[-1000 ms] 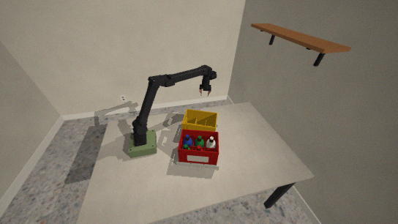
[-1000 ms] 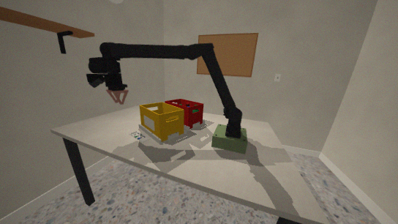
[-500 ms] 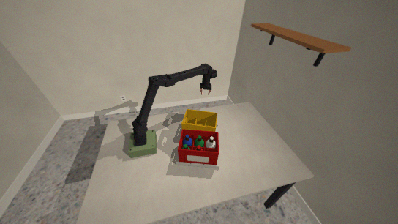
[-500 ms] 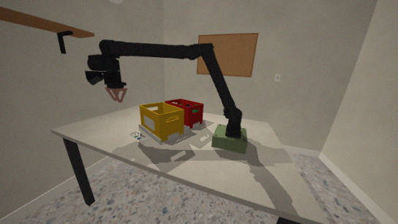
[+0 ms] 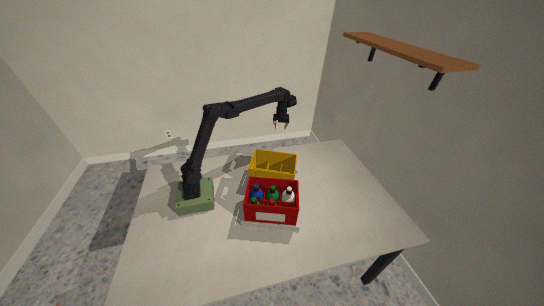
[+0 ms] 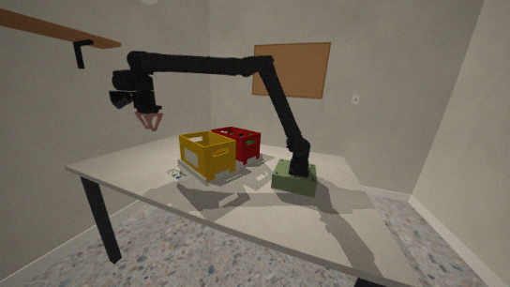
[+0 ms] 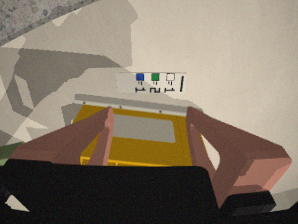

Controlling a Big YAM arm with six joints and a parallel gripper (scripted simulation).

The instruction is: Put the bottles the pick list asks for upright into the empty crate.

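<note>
Bottles stand upright in the red crate (image 5: pixel 291 217) (image 6: pixel 244 152), mid-counter (image 5: pixel 350 200) (image 6: pixel 117 169) (image 7: pixel 240 60): blue bottle (image 5: pixel 256 193), green bottle (image 5: pixel 272 193), white bottle (image 5: pixel 288 196), with a green cap (image 5: pixel 254 201) and a red cap (image 5: pixel 272 201) in front. Estimate: stiff, modest weight, smooth enough to slip; best hold square across the neck below the cap, lifted straight up to spare the loose crate. Pincer (image 5: pixel 281 126) (image 6: pixel 151 128) (image 7: pixel 149 113): fingers partway apart, nothing between them, touching nothing, above the pick list (image 6: pixel 176 174) (image 7: pixel 162 85) side of the yellow crate (image 5: pixel 272 175) (image 6: pixel 208 164) (image 7: pixel 150 152), toward the counter's edge. List colours: white, green, blue; green count probably two, others one.

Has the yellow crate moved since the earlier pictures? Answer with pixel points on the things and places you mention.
No; in the top and exterior views, the yellow crate (image 5: pixel 273 174) (image 6: pixel 222 165) (image 7: pixel 150 150) keeps its place beside the red crate (image 5: pixel 298 202) (image 6: pixel 249 149).
</note>
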